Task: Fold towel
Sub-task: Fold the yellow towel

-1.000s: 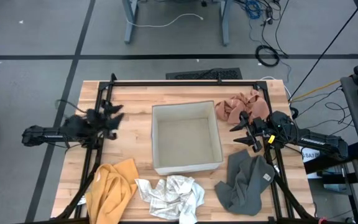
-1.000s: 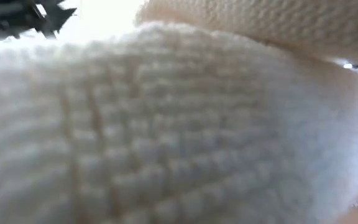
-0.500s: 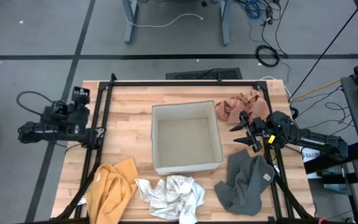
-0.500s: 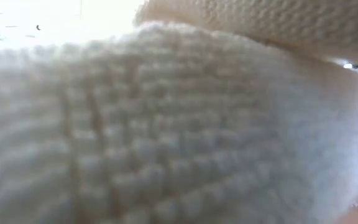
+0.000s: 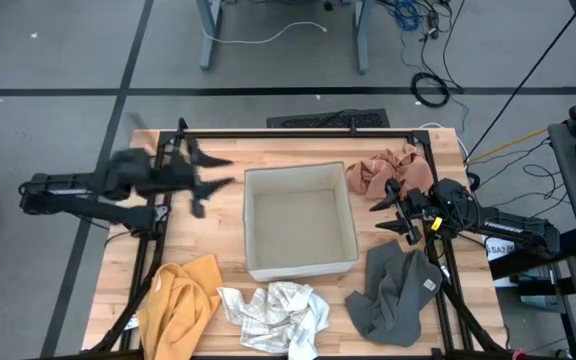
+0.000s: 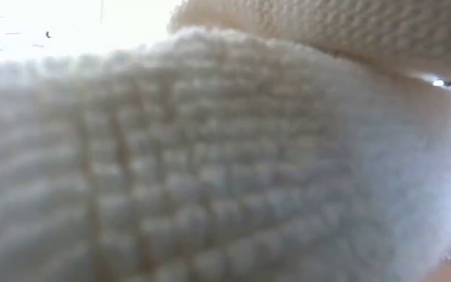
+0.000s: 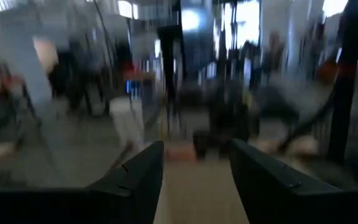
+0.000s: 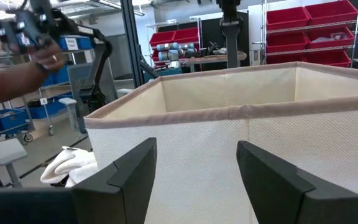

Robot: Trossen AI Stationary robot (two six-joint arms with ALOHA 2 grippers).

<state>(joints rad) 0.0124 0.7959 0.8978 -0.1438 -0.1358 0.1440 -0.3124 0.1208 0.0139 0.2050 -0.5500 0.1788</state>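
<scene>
The left gripper (image 5: 211, 172), jaws spread and empty, hangs blurred above the worktop's (image 5: 218, 215) left side, just beside the left wall of the beige fabric bin (image 5: 299, 222). The right gripper (image 5: 390, 208), fingers (image 8: 135, 171) also parted and grasping nothing, waits near the bin's right wall, between a crumpled pink towel (image 5: 388, 172) at the far right corner and a grey towel (image 5: 396, 293) near the right edge. The bin stands at the worktop's middle; its inside looks bare from above. Along the near edge lie a mustard-yellow towel (image 5: 181, 300) and a white patterned towel (image 5: 276, 314), both unfolded. White knitted cloth (image 6: 225, 157) fills the low camera's view.
</scene>
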